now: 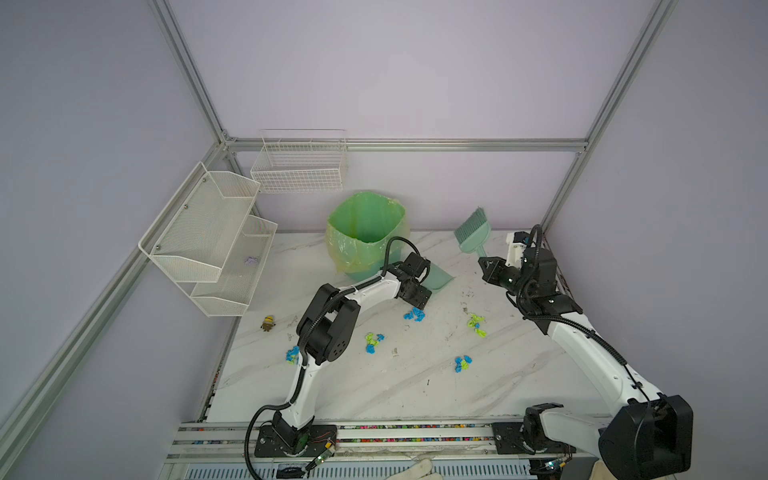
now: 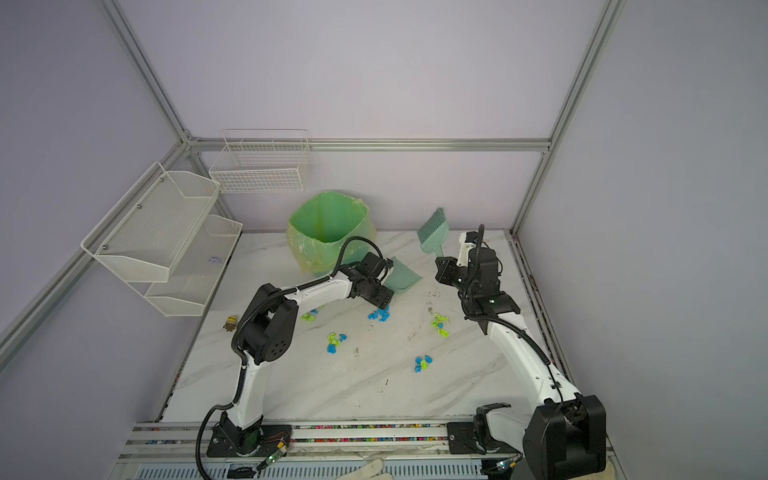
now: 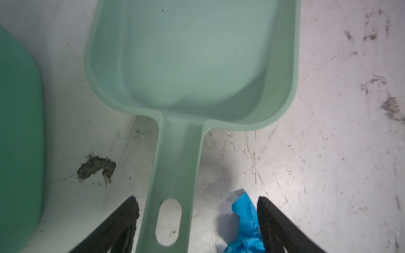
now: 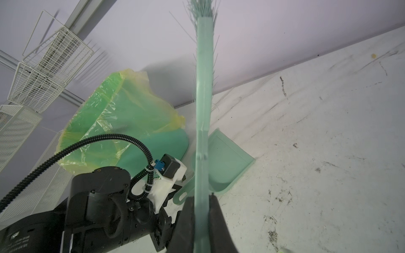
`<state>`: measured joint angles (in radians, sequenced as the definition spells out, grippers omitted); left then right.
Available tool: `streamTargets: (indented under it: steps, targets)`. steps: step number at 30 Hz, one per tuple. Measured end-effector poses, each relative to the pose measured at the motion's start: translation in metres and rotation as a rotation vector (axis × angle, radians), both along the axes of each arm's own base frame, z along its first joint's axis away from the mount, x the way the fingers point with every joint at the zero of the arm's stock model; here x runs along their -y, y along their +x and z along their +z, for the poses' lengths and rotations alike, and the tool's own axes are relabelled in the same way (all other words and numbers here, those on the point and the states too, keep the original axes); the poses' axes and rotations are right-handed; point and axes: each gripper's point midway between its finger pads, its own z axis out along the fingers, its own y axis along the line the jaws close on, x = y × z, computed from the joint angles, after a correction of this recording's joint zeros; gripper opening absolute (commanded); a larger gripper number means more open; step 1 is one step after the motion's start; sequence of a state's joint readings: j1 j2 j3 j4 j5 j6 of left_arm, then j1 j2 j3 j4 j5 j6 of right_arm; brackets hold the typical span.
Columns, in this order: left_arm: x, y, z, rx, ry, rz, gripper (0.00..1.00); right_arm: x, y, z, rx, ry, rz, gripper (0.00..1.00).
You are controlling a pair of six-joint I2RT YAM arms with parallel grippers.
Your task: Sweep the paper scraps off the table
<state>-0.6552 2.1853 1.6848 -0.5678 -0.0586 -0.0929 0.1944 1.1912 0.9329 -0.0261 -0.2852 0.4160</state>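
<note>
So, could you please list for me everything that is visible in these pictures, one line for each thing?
paper scraps: several small clusters, blue and lime green, spread over the table's middle
table: one, white marble look, scuffed
dustpan: one, pale green, flat on the table beside the bin
brush: one, pale green, held up, bristles upward
bin: one, green with a yellow-green liner, at the table's back
toy figure: one, yellow, near the table's left edge
mesh shelves: one two-tier unit, white, on the left wall
wire basket: one, white, on the back wall
left arm: black and white; jaws open astride the dustpan handle
right arm: black and white; jaws shut on the brush handle
</note>
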Motion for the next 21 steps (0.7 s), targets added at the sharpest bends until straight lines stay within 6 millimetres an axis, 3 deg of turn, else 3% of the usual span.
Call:
streamTargets:
  steps: [21]
  targets:
    - [-0.0037,-0.0012,-0.0007,-0.005,0.024,-0.002,0.46,-0.0019,-0.0008,0.0003,-0.001,0.005,0.011,0.00]
